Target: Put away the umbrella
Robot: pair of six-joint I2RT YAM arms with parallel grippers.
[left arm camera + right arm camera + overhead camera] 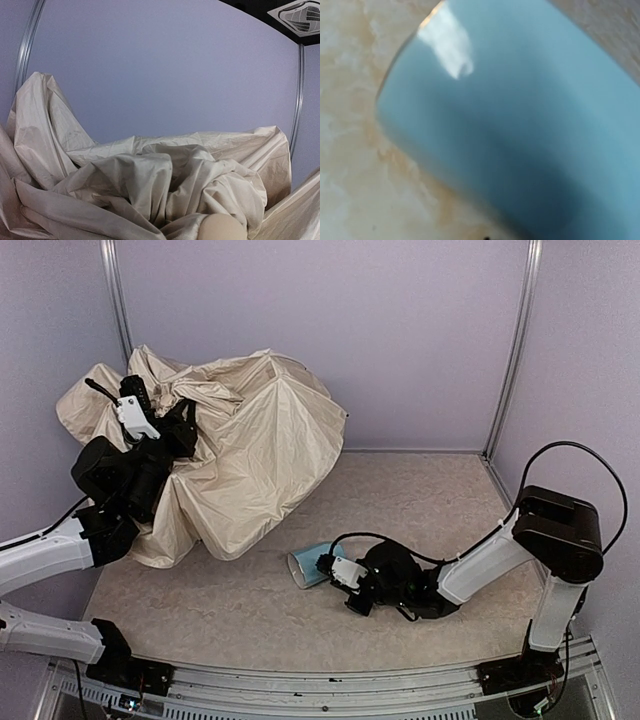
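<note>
The umbrella (250, 450) is a big crumpled heap of cream-beige fabric at the back left of the table. My left gripper (175, 430) is raised and sunk into its left side, and a thin black rod (100, 390) sticks out up-left beside it. Folds of fabric (150, 185) fill the lower part of the left wrist view and hide the fingers. A rounded beige handle end (222, 229) shows at the bottom edge, where the jaws sit. My right gripper (335, 572) lies low on the table, shut, its tip against a light-blue mug (308, 565).
The mug (530, 125) lies on its side near the table's middle front and fills the right wrist view, over mottled beige tabletop (350, 190). Purple walls with metal rails (510, 350) close in the back and sides. Bare table (420, 500) lies right of the umbrella.
</note>
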